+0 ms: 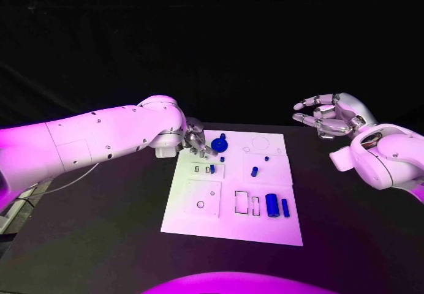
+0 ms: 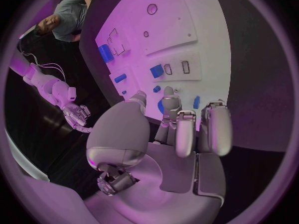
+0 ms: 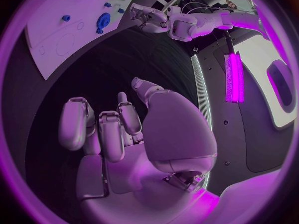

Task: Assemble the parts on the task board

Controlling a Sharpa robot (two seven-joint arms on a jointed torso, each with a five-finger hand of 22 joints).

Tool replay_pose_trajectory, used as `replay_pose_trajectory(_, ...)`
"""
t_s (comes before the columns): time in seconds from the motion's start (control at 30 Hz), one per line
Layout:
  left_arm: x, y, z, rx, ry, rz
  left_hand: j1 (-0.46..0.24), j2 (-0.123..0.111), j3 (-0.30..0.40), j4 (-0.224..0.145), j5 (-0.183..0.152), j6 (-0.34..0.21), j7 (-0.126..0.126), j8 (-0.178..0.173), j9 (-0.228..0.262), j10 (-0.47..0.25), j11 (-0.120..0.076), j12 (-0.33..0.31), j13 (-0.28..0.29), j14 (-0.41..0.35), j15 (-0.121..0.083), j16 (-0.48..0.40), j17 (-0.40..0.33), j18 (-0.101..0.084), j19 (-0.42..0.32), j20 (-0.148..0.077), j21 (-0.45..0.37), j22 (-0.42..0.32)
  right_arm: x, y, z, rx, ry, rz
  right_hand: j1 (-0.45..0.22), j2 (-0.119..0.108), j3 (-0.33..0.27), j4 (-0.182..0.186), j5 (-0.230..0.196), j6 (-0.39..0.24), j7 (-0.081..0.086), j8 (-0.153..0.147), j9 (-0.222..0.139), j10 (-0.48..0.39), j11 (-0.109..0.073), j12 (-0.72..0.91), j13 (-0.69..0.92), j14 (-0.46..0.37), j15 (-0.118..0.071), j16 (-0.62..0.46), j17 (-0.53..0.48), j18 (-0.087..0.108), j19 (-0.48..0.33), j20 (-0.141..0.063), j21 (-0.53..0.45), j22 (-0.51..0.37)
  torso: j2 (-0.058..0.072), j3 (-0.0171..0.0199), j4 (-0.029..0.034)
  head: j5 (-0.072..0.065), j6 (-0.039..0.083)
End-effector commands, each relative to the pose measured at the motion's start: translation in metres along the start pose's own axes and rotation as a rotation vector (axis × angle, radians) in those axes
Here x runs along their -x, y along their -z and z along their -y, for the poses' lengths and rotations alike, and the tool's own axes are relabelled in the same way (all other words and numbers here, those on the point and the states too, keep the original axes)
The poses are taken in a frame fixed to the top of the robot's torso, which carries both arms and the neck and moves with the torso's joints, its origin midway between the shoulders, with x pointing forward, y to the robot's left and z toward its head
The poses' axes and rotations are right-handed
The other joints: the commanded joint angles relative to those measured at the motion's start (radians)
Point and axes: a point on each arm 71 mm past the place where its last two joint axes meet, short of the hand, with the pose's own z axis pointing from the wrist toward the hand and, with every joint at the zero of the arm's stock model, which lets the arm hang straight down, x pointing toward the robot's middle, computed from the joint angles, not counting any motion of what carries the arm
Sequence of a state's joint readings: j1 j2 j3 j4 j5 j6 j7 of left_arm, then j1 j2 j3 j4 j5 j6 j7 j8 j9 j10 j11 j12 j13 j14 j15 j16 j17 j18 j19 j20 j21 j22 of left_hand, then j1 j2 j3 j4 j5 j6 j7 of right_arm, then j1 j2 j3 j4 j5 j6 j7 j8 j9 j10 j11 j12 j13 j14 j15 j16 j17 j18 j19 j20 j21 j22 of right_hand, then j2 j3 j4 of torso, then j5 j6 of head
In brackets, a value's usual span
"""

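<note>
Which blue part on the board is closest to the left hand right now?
The round blue disc at the board's far edge, right beside the left hand. Most of the other blue parts are small pegs and bars lying nearer the robot.

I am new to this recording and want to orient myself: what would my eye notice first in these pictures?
First, the white task board in the middle of the black table, with small blue parts on it. Then the left hand at the board's far left corner, next to a round blue part. The right hand is raised beyond the far right corner, holding nothing.

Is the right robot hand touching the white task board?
No, the right robot hand hovers with nothing in it beyond the task board's far right corner.
</note>
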State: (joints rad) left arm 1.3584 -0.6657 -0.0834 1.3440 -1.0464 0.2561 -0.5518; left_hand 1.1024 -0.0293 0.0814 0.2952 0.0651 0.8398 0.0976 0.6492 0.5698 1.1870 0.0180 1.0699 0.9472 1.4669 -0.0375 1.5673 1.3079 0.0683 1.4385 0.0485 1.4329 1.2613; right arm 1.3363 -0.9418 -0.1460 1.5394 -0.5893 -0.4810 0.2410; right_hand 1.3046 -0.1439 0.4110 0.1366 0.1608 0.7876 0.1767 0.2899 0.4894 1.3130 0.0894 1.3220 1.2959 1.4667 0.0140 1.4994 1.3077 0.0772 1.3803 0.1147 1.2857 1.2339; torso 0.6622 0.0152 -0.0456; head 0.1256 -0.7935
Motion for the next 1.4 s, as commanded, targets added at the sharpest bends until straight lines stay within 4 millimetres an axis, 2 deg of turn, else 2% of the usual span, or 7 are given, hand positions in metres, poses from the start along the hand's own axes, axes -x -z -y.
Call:
replay_pose_trajectory(0.03, -0.002, -0.003, 0.002, 0.022, -0.021, -0.016, -0.003, 0.005, -0.008, -0.001, 0.001, -0.005, -0.004, 0.002, 0.002, -0.002, 0.003, -0.004, -0.004, 0.104, -0.006, 0.004, 0.263, -0.009, 0.006, 0.000, 0.005, 0.004, 0.000, -0.001, -0.001, 0.003, -0.015, 0.009, 0.003, -0.003, 0.001, 0.005, 0.007, -0.006, 0.000, 0.006, 0.001, -0.007, 0.001, -0.007, -0.002, 0.048, -0.001, -0.004, 0.071, 0.010, -0.005, 0.001, -0.006, -0.003, -0.001, 0.0001, 0.0010, 0.000, 0.000)
replay_pose_trajectory(0.17, -0.004, -0.006, 0.005, 0.021, -0.024, -0.026, 0.001, 0.007, -0.009, -0.001, 0.003, -0.008, -0.004, 0.002, 0.003, -0.004, 0.003, -0.005, -0.005, 0.104, -0.005, 0.004, 0.263, -0.009, 0.005, 0.001, 0.006, 0.005, 0.000, -0.001, -0.001, 0.002, -0.016, 0.009, 0.003, -0.003, 0.001, 0.005, 0.007, -0.006, 0.000, 0.006, 0.001, -0.007, 0.001, -0.007, -0.002, 0.048, -0.001, -0.004, 0.071, 0.010, -0.005, 0.001, -0.006, -0.003, 0.000, 0.0001, 0.0021, -0.004, 0.000)
replay_pose_trajectory(0.33, -0.008, -0.011, 0.008, 0.021, -0.026, -0.041, 0.004, 0.010, -0.010, -0.001, 0.005, -0.010, -0.003, 0.002, 0.005, -0.003, 0.003, -0.001, 0.000, 0.104, -0.005, 0.004, 0.263, -0.010, 0.006, 0.001, 0.008, 0.008, -0.001, -0.001, -0.001, 0.000, -0.016, 0.008, 0.003, -0.002, 0.001, 0.005, 0.010, -0.007, 0.001, 0.007, 0.002, -0.008, 0.001, -0.008, -0.003, 0.048, -0.001, -0.004, 0.072, 0.010, -0.005, 0.001, -0.007, -0.004, 0.000, -0.0009, 0.0020, -0.008, -0.005)
replay_pose_trajectory(0.77, -0.019, -0.022, 0.012, 0.019, -0.026, -0.086, 0.017, 0.016, -0.011, -0.002, 0.010, -0.017, -0.002, 0.002, 0.008, -0.005, 0.004, 0.000, 0.001, 0.104, -0.004, 0.004, 0.263, -0.010, 0.007, 0.002, 0.010, 0.013, -0.003, -0.002, -0.002, 0.002, -0.019, 0.002, 0.004, -0.001, 0.002, 0.006, 0.012, -0.007, 0.000, 0.009, 0.002, -0.008, 0.001, -0.008, -0.003, 0.048, -0.001, -0.005, 0.071, 0.011, -0.006, 0.001, -0.010, -0.006, -0.001, -0.0003, 0.0028, -0.009, -0.013)
replay_pose_trajectory(0.83, -0.021, -0.024, 0.011, 0.021, -0.026, -0.093, 0.020, 0.017, -0.011, -0.003, 0.010, -0.017, -0.002, 0.002, 0.009, -0.005, 0.005, 0.001, 0.003, 0.104, -0.004, 0.004, 0.263, -0.011, 0.007, 0.002, 0.011, 0.013, -0.004, -0.002, -0.002, 0.002, -0.019, 0.001, 0.004, -0.001, 0.002, 0.006, 0.014, -0.007, 0.000, 0.010, 0.003, -0.007, 0.001, -0.007, -0.003, 0.048, -0.001, -0.005, 0.071, 0.010, -0.005, 0.001, -0.009, -0.005, -0.001, 0.0000, 0.0030, -0.008, -0.017)
replay_pose_trajectory(1.4, -0.030, -0.030, 0.012, 0.016, -0.025, -0.138, 0.038, 0.029, -0.006, -0.002, 0.013, -0.022, -0.001, 0.002, 0.014, -0.008, 0.006, 0.002, 0.003, 0.104, -0.002, 0.004, 0.263, -0.011, 0.007, 0.004, 0.014, 0.018, -0.006, -0.003, -0.003, 0.002, -0.020, -0.001, 0.005, -0.001, 0.003, 0.007, 0.018, -0.008, 0.000, 0.011, 0.003, -0.006, 0.000, -0.007, -0.003, 0.049, -0.002, -0.005, 0.072, 0.010, -0.004, 0.001, -0.011, -0.006, -0.001, 0.0002, 0.0036, -0.009, -0.022)
